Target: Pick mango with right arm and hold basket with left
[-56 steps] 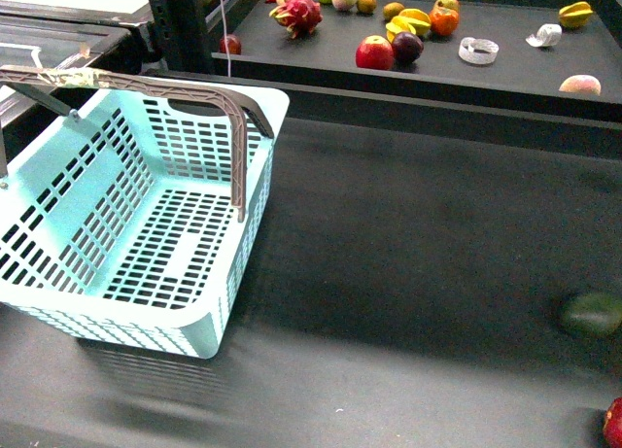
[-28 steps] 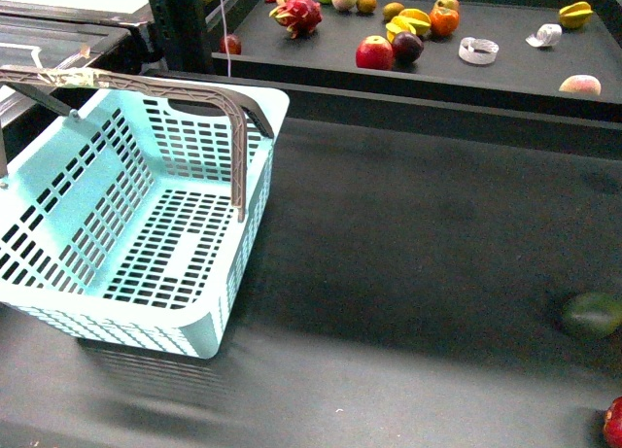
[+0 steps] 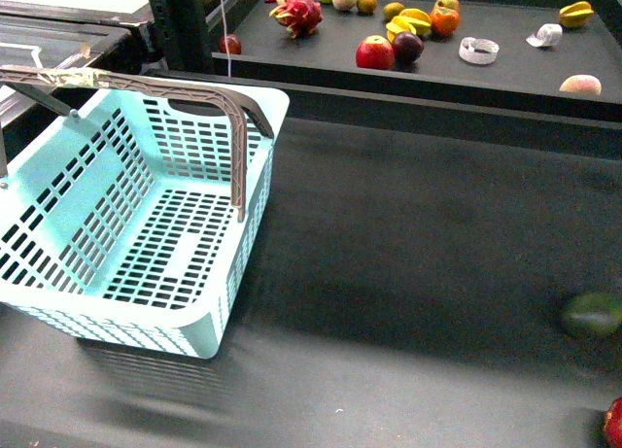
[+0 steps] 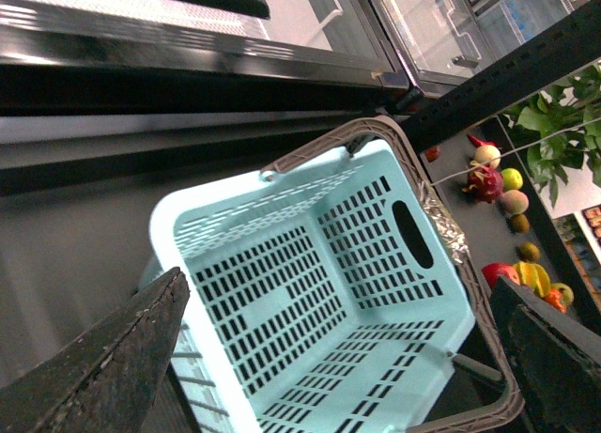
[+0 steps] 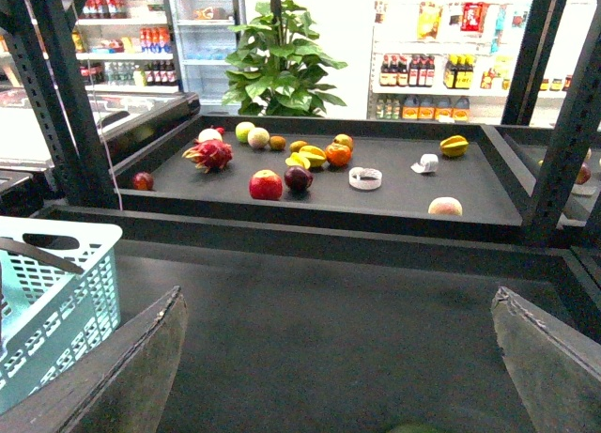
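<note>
Looking first at the jaws, we see that both pairs stand wide and hold nothing. The left gripper point(image 4: 338, 287) hangs over the basket point(image 4: 216, 203), and the basket's open inside fills the space between its two fingers point(image 4: 103, 358). We cannot tell from this view whether a finger touches the rim, but the handles point(image 3: 239, 166) are clearly not gripped. The right gripper point(image 5: 338, 297) points across the dark counter point(image 3: 418, 234) toward the far tray point(image 3: 505, 74), with the top of the green fruit showing low between its jaws.

Compared with the front view of one second ago, we find almost no change. The basket stands at the same place on the left of the counter. The green fruit point(image 3: 590, 315) lies at the same spot near the right edge, and the red fruit point(image 3: 614, 424) is still in the near corner. Neither arm shows in the front view. For the task this means, in our judgement, that neither the holding nor the picking has begun.

The mango point(image 3: 415, 17), as we judge it, is the green fruit on the counter, near its right edge. It is small in the pictures, so we are not fully certain. It lies just below the right gripper, which must reach down to get it.
</note>
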{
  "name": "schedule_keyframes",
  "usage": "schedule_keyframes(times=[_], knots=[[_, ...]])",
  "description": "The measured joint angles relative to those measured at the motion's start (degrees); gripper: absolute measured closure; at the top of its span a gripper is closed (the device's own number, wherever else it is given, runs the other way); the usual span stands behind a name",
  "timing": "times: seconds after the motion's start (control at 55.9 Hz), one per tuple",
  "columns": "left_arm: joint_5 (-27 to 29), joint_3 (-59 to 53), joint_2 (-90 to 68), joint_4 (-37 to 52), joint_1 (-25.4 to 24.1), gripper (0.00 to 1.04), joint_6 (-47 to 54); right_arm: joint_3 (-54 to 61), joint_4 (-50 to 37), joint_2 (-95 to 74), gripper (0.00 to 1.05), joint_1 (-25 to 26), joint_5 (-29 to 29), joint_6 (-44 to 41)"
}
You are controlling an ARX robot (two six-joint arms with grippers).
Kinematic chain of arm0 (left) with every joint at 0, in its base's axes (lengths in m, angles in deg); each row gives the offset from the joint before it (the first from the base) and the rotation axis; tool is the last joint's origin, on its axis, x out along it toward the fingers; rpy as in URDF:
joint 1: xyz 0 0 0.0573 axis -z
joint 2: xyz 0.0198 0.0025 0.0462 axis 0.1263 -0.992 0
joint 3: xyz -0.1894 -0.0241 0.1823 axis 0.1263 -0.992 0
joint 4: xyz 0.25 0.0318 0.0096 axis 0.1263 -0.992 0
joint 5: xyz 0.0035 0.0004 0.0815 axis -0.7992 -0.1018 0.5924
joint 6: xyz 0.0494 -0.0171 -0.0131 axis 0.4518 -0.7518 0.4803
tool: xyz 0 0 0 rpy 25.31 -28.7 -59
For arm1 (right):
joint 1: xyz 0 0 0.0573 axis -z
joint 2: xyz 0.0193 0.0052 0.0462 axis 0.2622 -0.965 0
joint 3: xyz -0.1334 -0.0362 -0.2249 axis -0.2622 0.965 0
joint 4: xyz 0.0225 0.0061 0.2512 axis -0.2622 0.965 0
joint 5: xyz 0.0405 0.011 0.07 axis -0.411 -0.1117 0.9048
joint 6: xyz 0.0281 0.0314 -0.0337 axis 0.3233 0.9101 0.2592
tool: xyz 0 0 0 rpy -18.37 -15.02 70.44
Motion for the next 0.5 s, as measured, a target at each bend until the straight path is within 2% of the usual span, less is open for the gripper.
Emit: schedule_keyframes(times=[0.214,0.5], knots=[[-7.2,7.9,-24.0,14.1,0.1,0.08,-9.3,0.0,0.0,0.0,0.08,0.0,0.0,0.0],[-10.5,21.2,-44.6,18.7,2.2,0.08,-18.2,0.0,0.0,0.0,0.08,0.0,0.0,0.0]])
